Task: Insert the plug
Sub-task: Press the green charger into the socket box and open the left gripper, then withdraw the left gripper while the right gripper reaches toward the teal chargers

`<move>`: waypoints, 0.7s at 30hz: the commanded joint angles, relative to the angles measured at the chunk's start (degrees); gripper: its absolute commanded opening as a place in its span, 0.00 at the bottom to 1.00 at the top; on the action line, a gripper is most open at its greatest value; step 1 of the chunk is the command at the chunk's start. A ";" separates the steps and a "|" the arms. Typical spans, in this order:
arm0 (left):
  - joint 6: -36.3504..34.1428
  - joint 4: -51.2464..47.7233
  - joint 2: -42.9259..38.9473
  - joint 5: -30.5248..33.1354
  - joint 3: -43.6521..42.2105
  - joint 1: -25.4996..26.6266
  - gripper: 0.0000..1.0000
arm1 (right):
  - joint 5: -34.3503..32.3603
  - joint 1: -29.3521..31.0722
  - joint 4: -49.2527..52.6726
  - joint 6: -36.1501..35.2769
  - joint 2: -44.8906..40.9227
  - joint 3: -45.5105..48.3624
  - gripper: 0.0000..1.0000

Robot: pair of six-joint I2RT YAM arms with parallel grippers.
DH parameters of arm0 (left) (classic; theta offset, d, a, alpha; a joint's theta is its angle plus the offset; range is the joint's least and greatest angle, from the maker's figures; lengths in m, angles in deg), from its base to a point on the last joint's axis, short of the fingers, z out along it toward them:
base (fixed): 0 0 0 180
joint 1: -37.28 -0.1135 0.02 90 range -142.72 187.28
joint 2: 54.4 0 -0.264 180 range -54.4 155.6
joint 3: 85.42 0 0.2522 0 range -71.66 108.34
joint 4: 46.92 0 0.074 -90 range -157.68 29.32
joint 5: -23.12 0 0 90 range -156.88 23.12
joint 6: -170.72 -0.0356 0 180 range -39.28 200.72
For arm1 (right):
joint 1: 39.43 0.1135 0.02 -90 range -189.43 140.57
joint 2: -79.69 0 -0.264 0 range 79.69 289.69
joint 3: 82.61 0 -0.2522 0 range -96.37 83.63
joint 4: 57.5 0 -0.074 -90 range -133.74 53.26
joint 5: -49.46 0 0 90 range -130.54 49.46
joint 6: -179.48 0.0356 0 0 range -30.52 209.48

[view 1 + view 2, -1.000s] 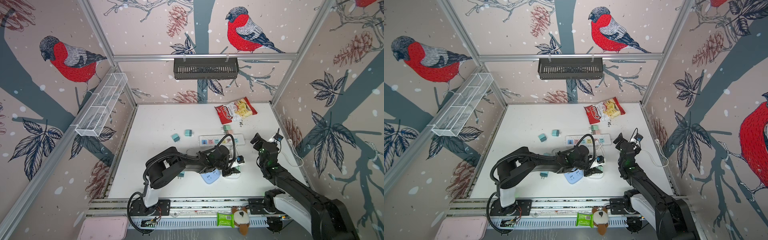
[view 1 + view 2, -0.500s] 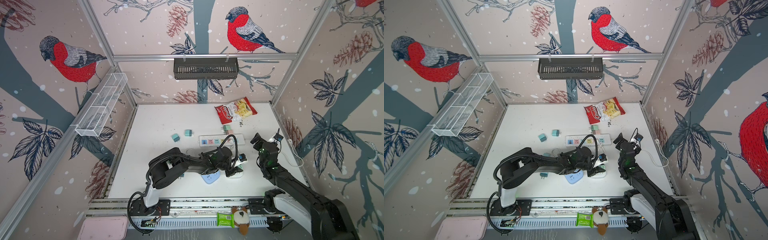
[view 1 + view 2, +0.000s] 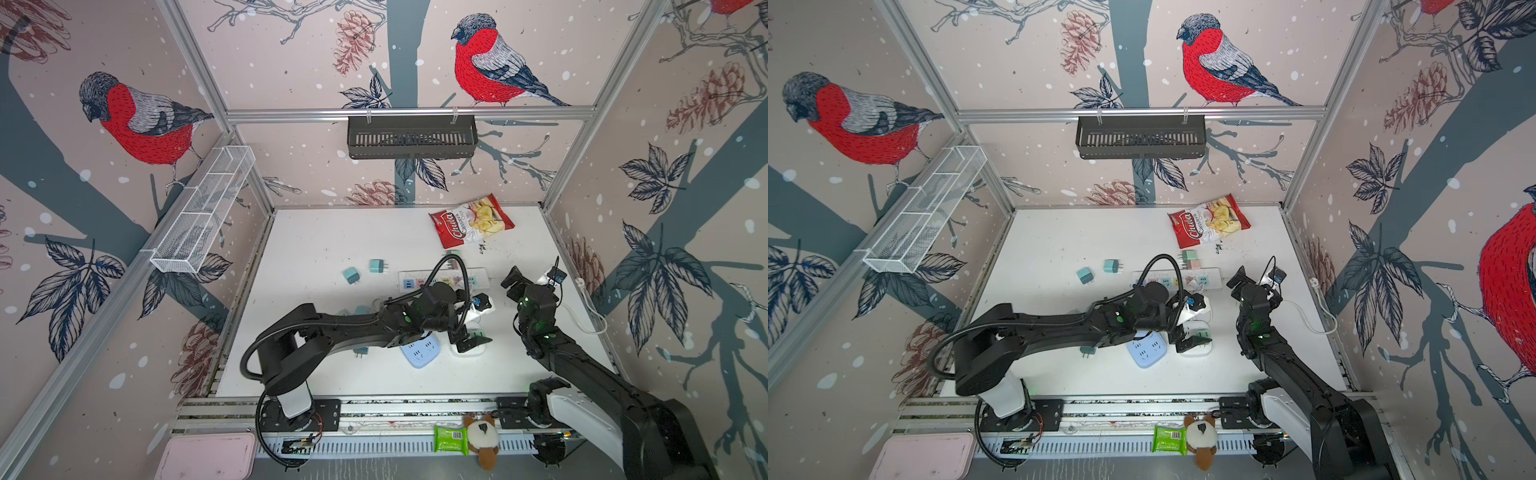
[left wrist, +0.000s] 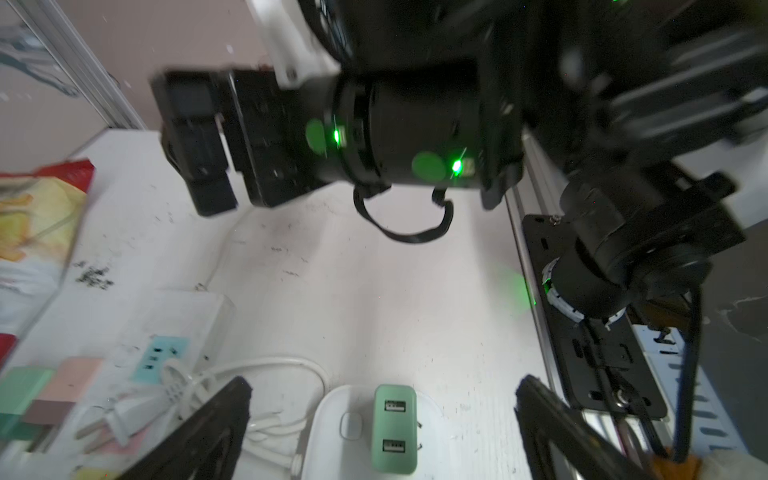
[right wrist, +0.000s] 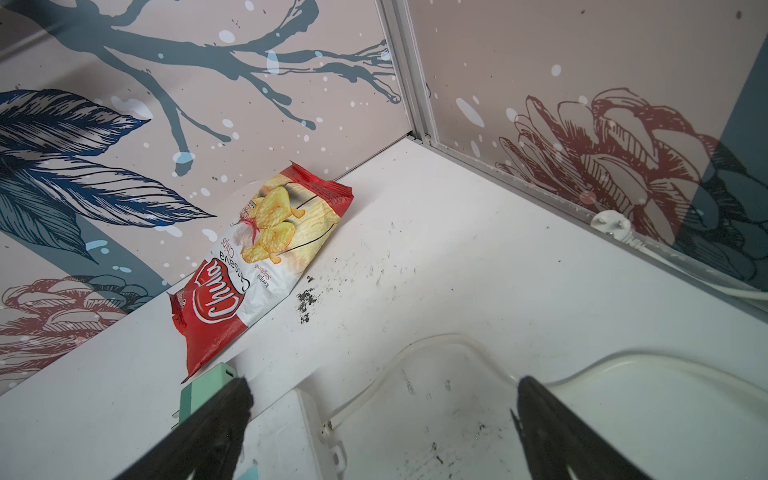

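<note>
The green plug (image 4: 395, 428) rests on the white rounded socket strip (image 4: 328, 440), USB ports facing up; how deep it sits I cannot tell. My left gripper (image 4: 384, 382) is open, a finger on each side of the plug and clear of it. In both top views this gripper (image 3: 469, 326) hovers over the strip (image 3: 467, 351) near the table's front middle. My right gripper (image 5: 382, 392) is open and empty, over a white cord near the end of the long power strip (image 5: 291, 436); in a top view it (image 3: 528, 277) is at right.
A blue socket strip (image 3: 420, 351) lies just left of the white one. Two teal plugs (image 3: 351, 275) (image 3: 376, 266) sit left of the long strip (image 3: 478, 276), another (image 3: 360, 351) under the left arm. A chips bag (image 3: 471, 222) lies at the back. A white cord (image 3: 590, 316) loops at right.
My left gripper has gone from shut to open, letting go of the green plug on the white strip, after shifting slightly right. The right arm has not moved.
</note>
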 commanded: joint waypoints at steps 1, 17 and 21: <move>-0.94 -0.32 -6.74 1.84 -4.14 -1.34 0.99 | -0.57 -0.05 -0.07 0.34 -0.01 -0.20 1.00; 35.58 4.00 -63.46 39.67 -43.43 -35.45 0.99 | -3.02 0.65 0.61 0.38 2.85 -2.22 1.00; 41.58 -8.60 -70.91 35.80 -38.07 -38.83 0.99 | -3.19 0.74 1.72 0.49 4.41 -3.52 1.00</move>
